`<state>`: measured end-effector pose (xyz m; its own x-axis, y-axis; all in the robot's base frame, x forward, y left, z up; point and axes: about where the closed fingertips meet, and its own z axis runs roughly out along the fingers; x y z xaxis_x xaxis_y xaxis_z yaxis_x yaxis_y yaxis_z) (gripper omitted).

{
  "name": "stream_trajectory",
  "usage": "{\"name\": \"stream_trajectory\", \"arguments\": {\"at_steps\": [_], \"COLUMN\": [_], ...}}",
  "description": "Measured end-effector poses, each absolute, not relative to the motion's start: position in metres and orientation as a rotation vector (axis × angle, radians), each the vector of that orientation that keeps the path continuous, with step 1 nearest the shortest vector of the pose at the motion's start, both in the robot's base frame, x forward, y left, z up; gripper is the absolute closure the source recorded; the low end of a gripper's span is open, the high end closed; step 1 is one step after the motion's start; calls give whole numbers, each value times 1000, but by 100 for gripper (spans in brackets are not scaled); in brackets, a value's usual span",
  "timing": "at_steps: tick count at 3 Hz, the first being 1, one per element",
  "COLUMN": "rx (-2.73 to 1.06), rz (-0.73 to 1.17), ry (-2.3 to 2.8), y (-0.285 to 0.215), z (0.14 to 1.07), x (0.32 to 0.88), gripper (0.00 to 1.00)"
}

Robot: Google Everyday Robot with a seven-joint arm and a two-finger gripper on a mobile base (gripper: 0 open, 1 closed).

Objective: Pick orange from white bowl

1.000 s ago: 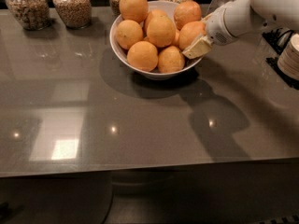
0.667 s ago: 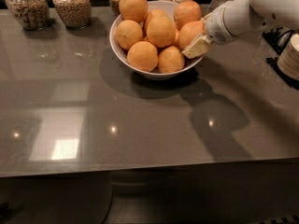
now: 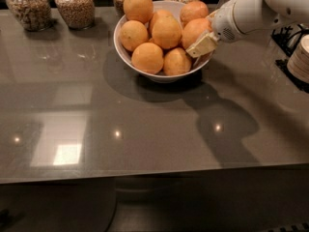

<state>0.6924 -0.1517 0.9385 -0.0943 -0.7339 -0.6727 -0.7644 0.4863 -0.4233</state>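
The white bowl (image 3: 126,52) stands at the back middle of the grey table, heaped with several oranges. My gripper (image 3: 202,38) is at the bowl's right rim, reaching in from the right on the white arm (image 3: 251,11). It sits against the rightmost orange (image 3: 193,30), with its cream-coloured tip lying across that orange's lower right side. The far side of the gripper is hidden behind the fruit. The other oranges lie untouched, one (image 3: 138,6) on top at the back left.
Several glass jars of grain (image 3: 75,6) stand along the back edge, left of and behind the bowl. A stack of pale cups (image 3: 300,57) and a dark rack (image 3: 289,35) are at the right edge. The grey table (image 3: 145,139) stretches toward the front.
My gripper has crept very slightly upward against the rightmost orange. The bowl and the other oranges have not moved.
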Motion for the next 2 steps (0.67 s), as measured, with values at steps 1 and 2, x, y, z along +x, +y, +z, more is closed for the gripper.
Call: {"name": "stream_trajectory", "arguments": {"at_steps": [1, 2], "rx": [-1239, -1232], "rz": [134, 272], "ry": [1807, 1812], "y": [-152, -154], "z": [960, 980], "x": [679, 657], "gripper": [100, 100]}}
